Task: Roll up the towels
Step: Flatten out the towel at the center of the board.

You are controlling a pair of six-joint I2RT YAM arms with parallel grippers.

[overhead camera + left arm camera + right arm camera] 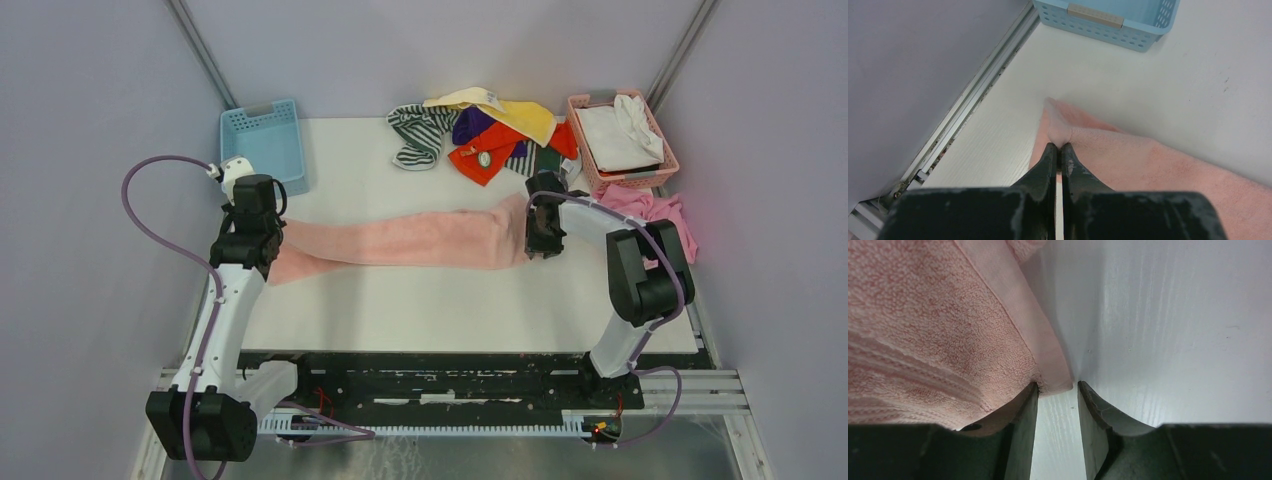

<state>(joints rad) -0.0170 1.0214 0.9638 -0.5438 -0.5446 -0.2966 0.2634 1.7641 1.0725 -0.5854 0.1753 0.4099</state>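
Note:
A long light pink towel (400, 240) lies stretched left to right across the white table. My left gripper (265, 245) is shut on its left end; the left wrist view shows the pink cloth (1128, 155) pinched at the closed fingertips of that gripper (1059, 146). My right gripper (541, 243) stands at the towel's right end. In the right wrist view that gripper (1058, 385) is open, with the towel's hemmed corner between the fingertips. A pile of yellow (505, 108), striped (415, 130), purple (470, 125) and orange-red (485, 155) towels lies at the back.
A blue basket (262, 140) stands at the back left and also shows in the left wrist view (1098, 25). A pink basket (600, 180) holding white cloth stands at the back right. Another pink cloth (660, 212) lies below it at the table's right edge.

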